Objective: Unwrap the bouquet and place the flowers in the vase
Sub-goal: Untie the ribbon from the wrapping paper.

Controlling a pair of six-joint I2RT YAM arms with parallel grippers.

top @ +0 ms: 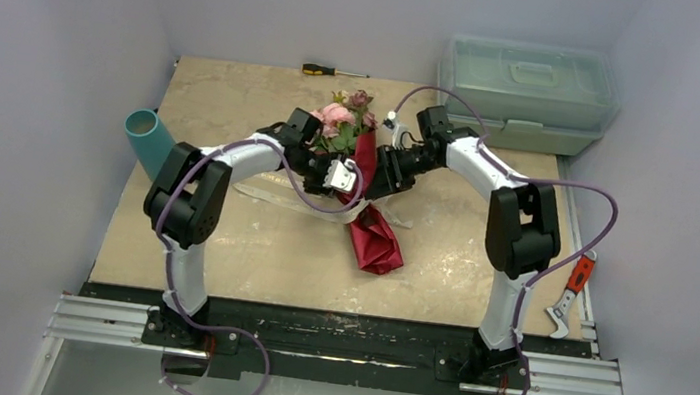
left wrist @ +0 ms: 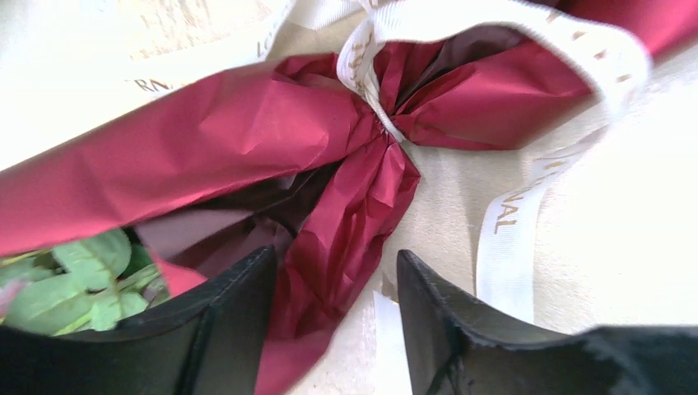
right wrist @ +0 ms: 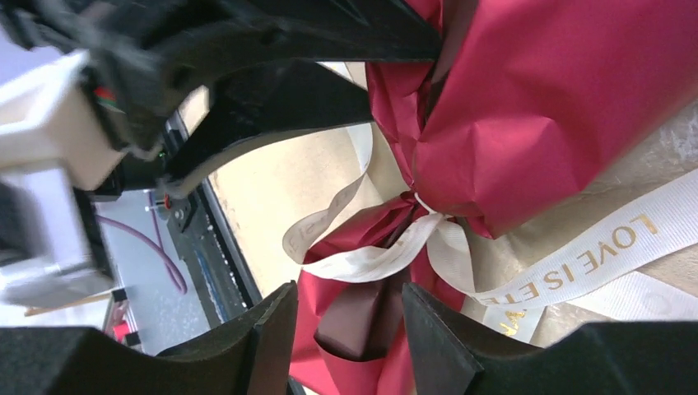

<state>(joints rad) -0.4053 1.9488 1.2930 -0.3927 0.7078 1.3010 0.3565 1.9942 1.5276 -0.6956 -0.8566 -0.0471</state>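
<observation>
The bouquet (top: pixel 373 239) lies in the middle of the table, its pink flowers (top: pixel 340 117) pointing away from me. Maroon paper (left wrist: pixel 206 140) is cinched by a cream ribbon (left wrist: pixel 502 218) knotted at the narrow part. My left gripper (left wrist: pixel 336 257) is open over the paper just beside the knot; a crumpled fold lies between its jaws, against one finger only. My right gripper (right wrist: pixel 347 290) is open too, straddling a loose dark fold of paper (right wrist: pixel 362 317) below the knot. Green leaves (left wrist: pixel 90 280) peek out of the cone. The teal vase (top: pixel 148 137) leans at the table's left edge.
A pale green toolbox (top: pixel 526 88) stands at the back right. A screwdriver (top: pixel 333 72) lies at the back edge. An orange-handled tool (top: pixel 572 285) rests on the right rail. Loose ribbon tails (top: pixel 266 192) trail left of the bouquet. Both wrists crowd close together over the paper.
</observation>
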